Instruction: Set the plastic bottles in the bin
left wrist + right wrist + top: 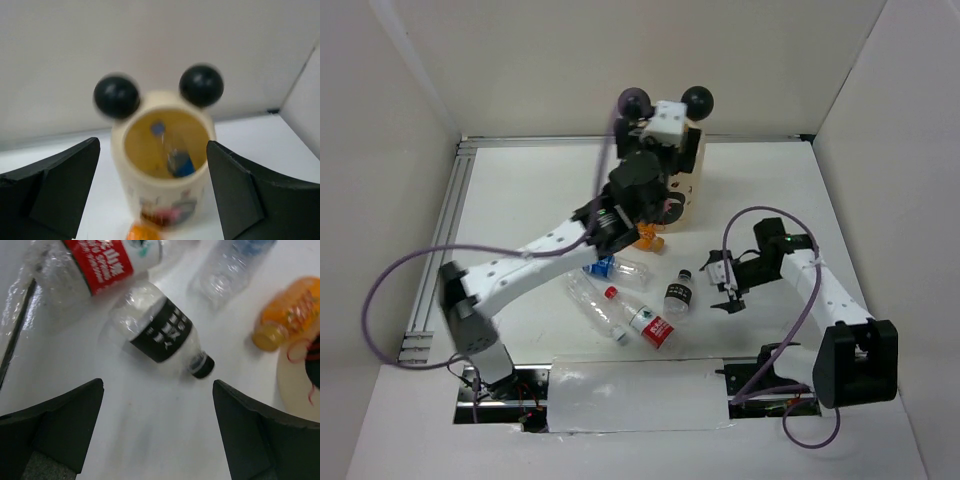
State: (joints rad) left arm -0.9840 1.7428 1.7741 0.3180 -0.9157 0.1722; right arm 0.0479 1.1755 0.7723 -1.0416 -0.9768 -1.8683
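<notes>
Your right gripper (157, 385) hangs spread and empty to the right of the black-labelled bottle (160, 335), near-side of the bin (130, 187) — lying flat, it may roll as you close. Left gripper (152, 150), also spread and empty, blocks the bin's mouth, with a blue-labelled bottle (177, 160) inside — the orange bottle (287, 315) at the bin's foot invites a knock.

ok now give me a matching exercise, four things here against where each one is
1. tall cream cylindrical bin with black ball ears
2. small orange plastic bottle
3. clear plastic bottle with black label and cap
4. left hand

a. lying on the white table before the open right hand
b. open, over the bin
c. upright at the table's far side, a blue-labelled bottle inside
d. lying by the bin's foot

Pairs: 1-c, 2-d, 3-a, 4-b
</notes>
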